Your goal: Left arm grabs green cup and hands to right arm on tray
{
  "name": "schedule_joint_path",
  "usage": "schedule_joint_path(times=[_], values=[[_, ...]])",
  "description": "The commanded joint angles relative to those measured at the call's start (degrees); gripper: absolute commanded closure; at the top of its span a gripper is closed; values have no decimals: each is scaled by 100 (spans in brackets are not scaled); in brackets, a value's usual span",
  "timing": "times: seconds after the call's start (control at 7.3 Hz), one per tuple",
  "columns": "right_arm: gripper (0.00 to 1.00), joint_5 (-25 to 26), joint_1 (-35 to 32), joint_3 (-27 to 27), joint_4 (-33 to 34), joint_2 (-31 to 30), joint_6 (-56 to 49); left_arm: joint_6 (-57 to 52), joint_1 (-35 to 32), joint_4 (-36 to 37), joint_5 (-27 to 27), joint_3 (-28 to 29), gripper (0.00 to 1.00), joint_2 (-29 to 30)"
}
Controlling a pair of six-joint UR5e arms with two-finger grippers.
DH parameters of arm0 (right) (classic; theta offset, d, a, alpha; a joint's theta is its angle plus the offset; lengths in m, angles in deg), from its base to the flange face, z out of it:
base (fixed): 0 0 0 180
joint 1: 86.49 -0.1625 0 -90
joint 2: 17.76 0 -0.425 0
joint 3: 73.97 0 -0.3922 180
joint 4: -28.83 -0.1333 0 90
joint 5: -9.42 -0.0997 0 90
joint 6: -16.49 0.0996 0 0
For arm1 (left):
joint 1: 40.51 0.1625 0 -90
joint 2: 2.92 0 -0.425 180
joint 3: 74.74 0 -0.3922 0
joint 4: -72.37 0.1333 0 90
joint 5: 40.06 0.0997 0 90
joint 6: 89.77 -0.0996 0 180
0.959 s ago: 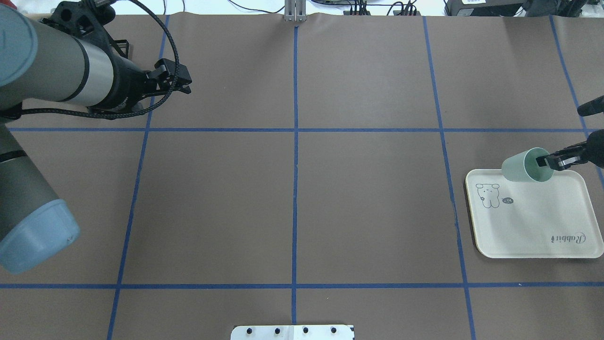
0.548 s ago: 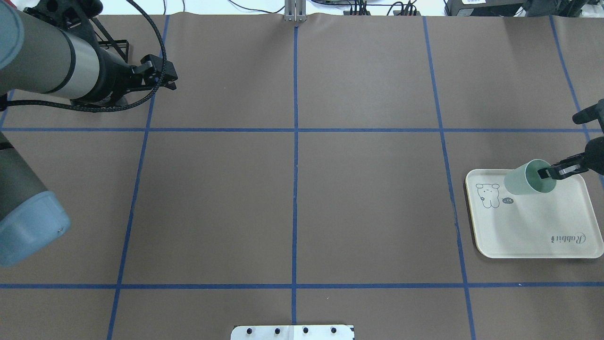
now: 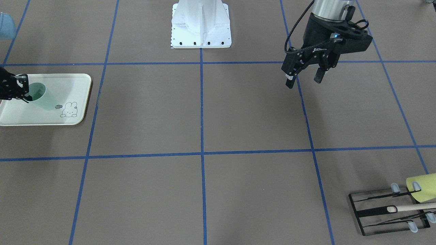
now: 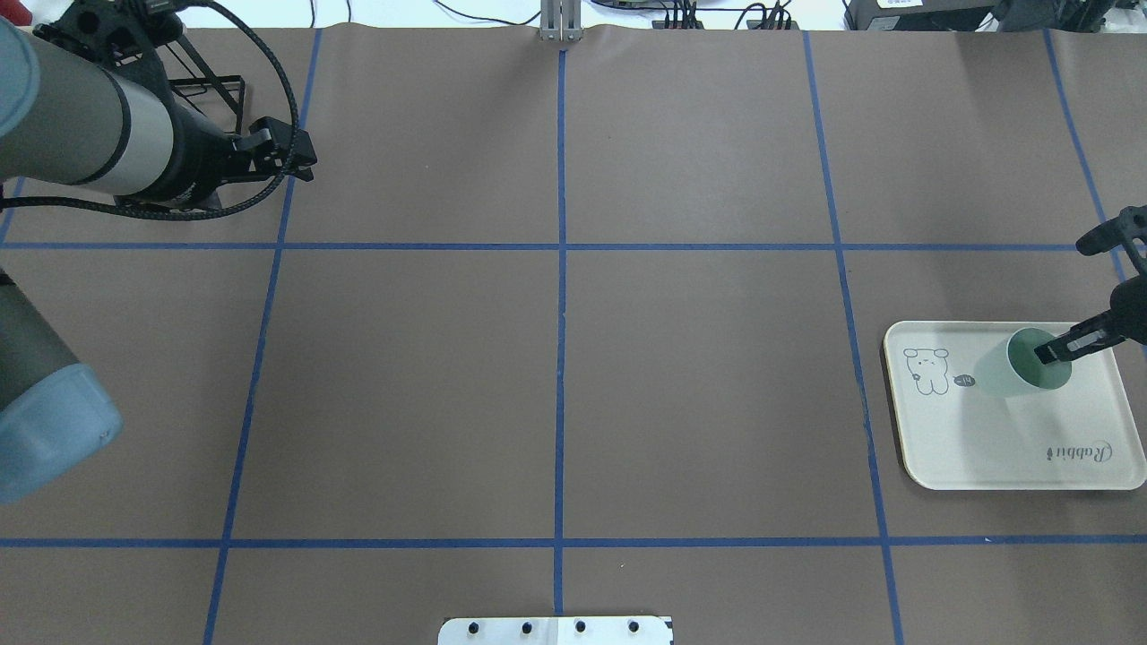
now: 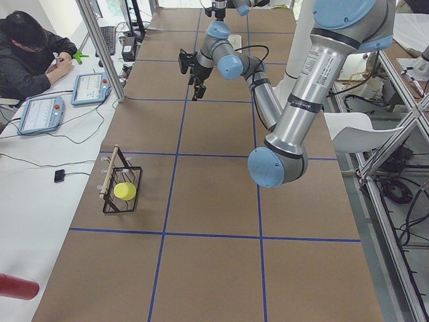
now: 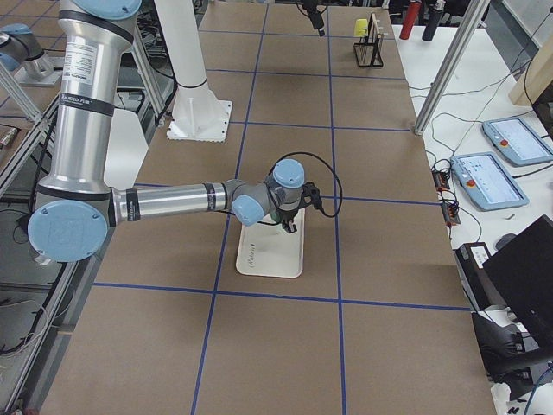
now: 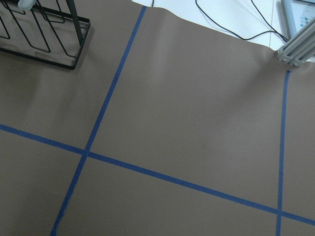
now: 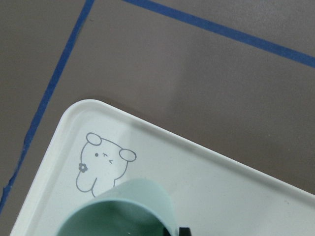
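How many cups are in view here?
2. The green cup is gripped by the right hand over the tray; a yellow-green cup sits in the wire rack near the table's left end.

Brown paper table (image 4: 699, 376) w/ blue tape grid (image 4: 562, 358), white side desk (image 5: 33, 181), alu frame post (image 5: 100, 47).

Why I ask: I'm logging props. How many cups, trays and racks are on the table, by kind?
Cups: 2 (pale mint-green plastic tumbler, yellow-green plastic cup)
Trays: 1 (cream-white rectangular tray)
Racks: 1 (black wire rack)
Total: 4
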Motion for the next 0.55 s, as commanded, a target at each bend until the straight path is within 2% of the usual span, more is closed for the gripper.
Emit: schedule_joint_path(times=[0.0,0.14,0.27,0.41], values=[[100,-1,100,2,204,-21,-66,-16,-1,0,7,6,0,-22],[69,7,161,-6,257,-12,-66,-16,-35,0,7,6,0,-13],[6,42,153,2,249,-12,-66,-16,-45,0,7,6,0,-13],[1,34,127,2,249,-12,-74,-16,-53,0,7,15,0,-21]])
